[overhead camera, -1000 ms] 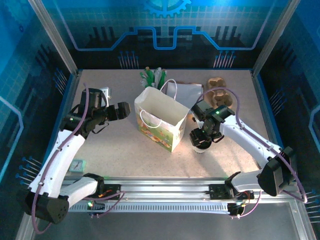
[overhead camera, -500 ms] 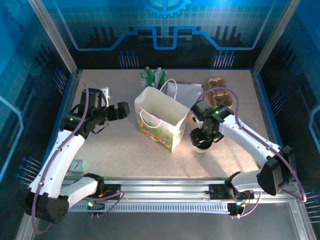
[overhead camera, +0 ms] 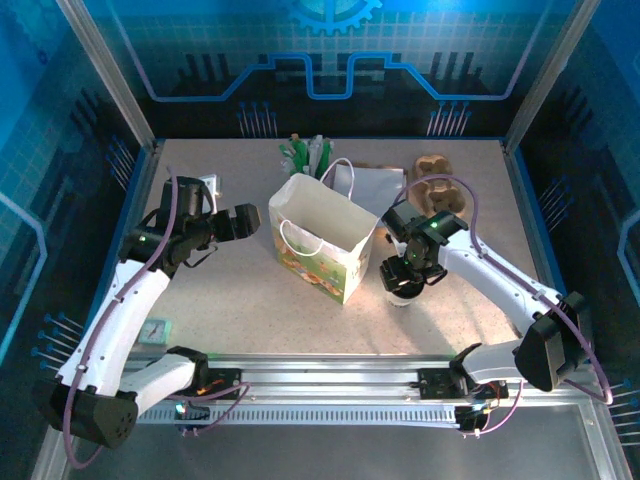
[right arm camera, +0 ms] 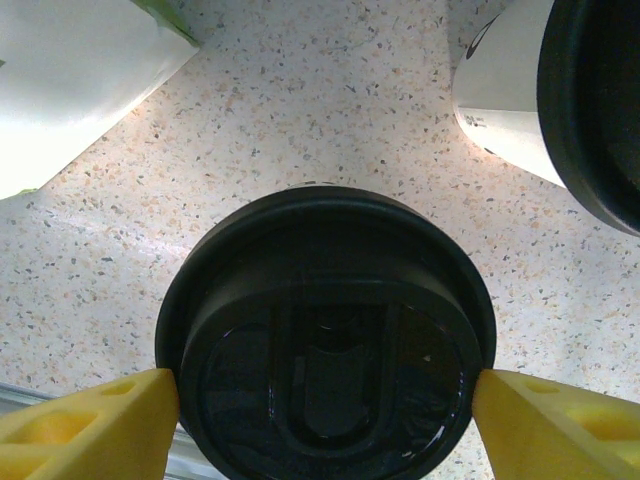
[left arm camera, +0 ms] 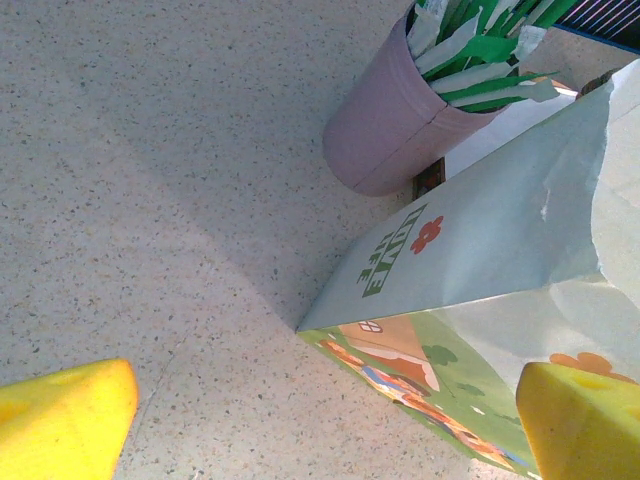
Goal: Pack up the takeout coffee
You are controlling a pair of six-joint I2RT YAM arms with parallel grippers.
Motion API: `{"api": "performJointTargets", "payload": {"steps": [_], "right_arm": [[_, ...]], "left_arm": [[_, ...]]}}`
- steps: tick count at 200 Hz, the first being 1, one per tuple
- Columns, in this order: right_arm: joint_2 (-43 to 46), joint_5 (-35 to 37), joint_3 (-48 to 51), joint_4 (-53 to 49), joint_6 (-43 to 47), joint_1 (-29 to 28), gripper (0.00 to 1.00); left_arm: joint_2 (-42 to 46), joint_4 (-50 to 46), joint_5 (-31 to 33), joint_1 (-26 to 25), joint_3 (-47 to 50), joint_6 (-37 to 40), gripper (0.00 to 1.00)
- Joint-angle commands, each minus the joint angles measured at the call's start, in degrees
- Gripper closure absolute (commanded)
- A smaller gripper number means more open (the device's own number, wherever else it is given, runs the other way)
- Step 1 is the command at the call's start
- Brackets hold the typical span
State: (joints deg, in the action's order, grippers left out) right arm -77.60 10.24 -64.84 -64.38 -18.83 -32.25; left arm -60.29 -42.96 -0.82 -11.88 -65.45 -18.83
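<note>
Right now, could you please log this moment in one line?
left fingers open, facing bag | right fingers flanking coffee lid, grip unclear | cup outside bag

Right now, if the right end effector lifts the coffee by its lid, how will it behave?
The lid looks glossy, so it may slip between the yellow fingers. The cup looks narrow and upright, so a sideways push could tip it.

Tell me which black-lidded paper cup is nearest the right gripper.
The one whose round black plastic lid sits between the right gripper's fingers; the other white cup stands apart.
</note>
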Motion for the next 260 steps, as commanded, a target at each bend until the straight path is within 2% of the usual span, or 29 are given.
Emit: {"api": "performJointTargets", "payload": {"steps": [1,38,90,126,192,260], "right_arm": [[-1.86,-3.12,1.99,0.89,-0.63,0.61,0.19],[-1.38,-3.34,1.67,0.31,-0.64,0.55,0.18],[-0.1,-4.67,-4.41,-5.34,0.53,0.72,0.17],[-2.22,-5.65,-7.17,-8.86,2.28,1.95,0.16],[-4.28,-7.07,-7.78,-12.38,2.0,2.99,0.19],[-6.42,-5.1,-7.17,-11.67,1.78,2.81,0.19]], "left_arm": [[0.77,0.42,0.91,0.63,0.76,1.94,0.02],[0.62,0.42,0.9,0.58,0.7,1.87,0.02],[0.62,0.44,0.82,0.63,0.63,1.86,0.02],[0.64,0.28,0.82,0.59,0.6,1.87,0.02],[1.05,0.15,0.98,0.63,0.54,1.87,0.02],[1.14,-0.11,1.61,0.72,0.41,2.03,0.02]]}}
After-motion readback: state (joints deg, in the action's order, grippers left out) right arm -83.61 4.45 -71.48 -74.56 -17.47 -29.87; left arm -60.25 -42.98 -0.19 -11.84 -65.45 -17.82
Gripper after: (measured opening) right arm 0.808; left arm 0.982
